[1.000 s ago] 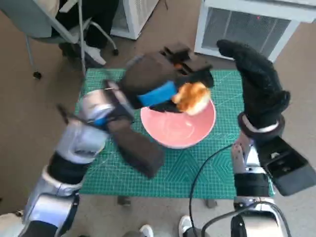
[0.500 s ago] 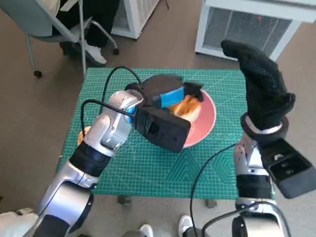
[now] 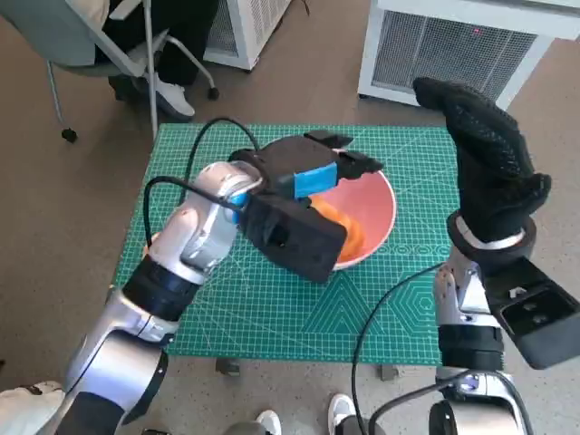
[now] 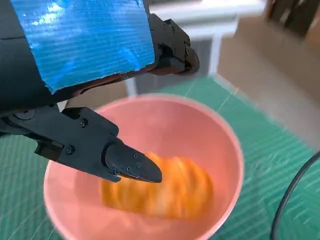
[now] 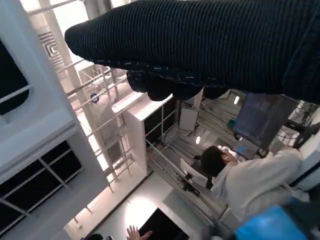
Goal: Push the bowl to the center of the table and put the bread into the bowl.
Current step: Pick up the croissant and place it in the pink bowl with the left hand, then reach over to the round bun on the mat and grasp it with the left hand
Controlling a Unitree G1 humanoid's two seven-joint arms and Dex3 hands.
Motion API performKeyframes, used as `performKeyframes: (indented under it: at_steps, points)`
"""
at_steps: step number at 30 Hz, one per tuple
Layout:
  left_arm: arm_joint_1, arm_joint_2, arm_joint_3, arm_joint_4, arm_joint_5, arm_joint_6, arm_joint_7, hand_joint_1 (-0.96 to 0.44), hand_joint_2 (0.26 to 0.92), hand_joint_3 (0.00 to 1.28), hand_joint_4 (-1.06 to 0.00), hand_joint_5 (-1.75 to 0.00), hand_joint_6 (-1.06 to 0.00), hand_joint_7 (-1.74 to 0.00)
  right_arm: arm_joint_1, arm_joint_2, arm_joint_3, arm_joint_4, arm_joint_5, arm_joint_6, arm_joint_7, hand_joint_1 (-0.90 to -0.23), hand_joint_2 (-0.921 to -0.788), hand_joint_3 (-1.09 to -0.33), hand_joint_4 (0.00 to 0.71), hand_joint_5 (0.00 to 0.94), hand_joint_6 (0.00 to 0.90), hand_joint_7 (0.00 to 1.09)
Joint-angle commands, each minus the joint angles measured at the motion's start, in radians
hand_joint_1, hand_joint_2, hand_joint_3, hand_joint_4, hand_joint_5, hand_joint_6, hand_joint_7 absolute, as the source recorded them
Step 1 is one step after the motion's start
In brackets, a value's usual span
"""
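**Bread lies in the pink bowl**

Head view: the smooth round bowl (image 3: pixel 372 204) sits mid-mat (image 3: pixel 227 308); the left hand (image 3: pixel 313 172), fingers spread and empty, half-hides the bread (image 3: pixel 340 228).

Left wrist view: the bread is a blur.

Right wrist view: the knitted right hand (image 5: pixel 210 45) looks empty, raised against the room.

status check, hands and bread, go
Left hand open over pink bowl, holding nothing. Right hand raised, open. Bread in bowl. Nothing in the way.

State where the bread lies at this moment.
The bread lies inside the pink bowl, near the middle of the green mat. In the head view it shows orange just below the left hand.
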Motion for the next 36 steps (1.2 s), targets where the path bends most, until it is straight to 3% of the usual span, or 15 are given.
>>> performKeyframes:
  at_steps: [1, 8, 15, 22, 31, 36]
  points:
    - [0.052, 0.067, 0.062, -0.122, -0.049, 0.012, -0.032, -0.34, 0.819, 0.0, -0.02, -0.01, -0.25, -0.01, 0.024, 0.008, 0.005, -0.01, -0.002, 0.01, -0.011, -0.573, -0.921, -0.84, -0.001, 0.462, -0.001, 0.64]
    - [0.196, 0.221, 0.196, -0.352, -0.151, 0.004, -0.099, -0.3, 0.814, 0.0, -0.05, -0.01, -0.29, -0.02, 0.036, 0.006, 0.009, -0.026, -0.013, 0.007, -0.018, -0.574, -0.921, -0.84, -0.001, 0.462, -0.001, 0.64]
    - [0.357, 0.361, 0.338, -0.452, -0.229, -0.019, -0.108, -0.31, 0.822, 0.0, -0.07, -0.01, -0.3, -0.02, 0.045, -0.004, 0.009, -0.04, 0.003, 0.015, -0.009, -0.563, -0.921, -0.844, -0.001, 0.465, -0.001, 0.64]
    - [0.525, 0.468, 0.457, -0.524, -0.243, 0.025, -0.1, -0.3, 0.823, 0.0, -0.1, -0.01, -0.31, -0.02, 0.047, -0.01, 0.008, -0.047, 0.009, 0.026, -0.009, -0.555, -0.921, -0.845, -0.001, 0.464, -0.001, 0.64]
    - [0.662, 0.528, 0.506, -0.522, -0.219, 0.05, -0.076, -0.27, 0.82, 0.01, -0.11, 0.0, -0.32, -0.02, 0.038, -0.011, 0.007, -0.036, 0.018, 0.037, -0.002, -0.564, -0.921, -0.844, -0.001, 0.463, -0.001, 0.63]
    - [0.704, 0.534, 0.496, -0.496, -0.206, 0.078, -0.065, -0.27, 0.821, 0.0, -0.12, 0.0, -0.33, -0.02, 0.031, -0.008, 0.013, -0.027, 0.006, 0.036, -0.006, -0.562, -0.921, -0.848, -0.001, 0.464, -0.001, 0.63]
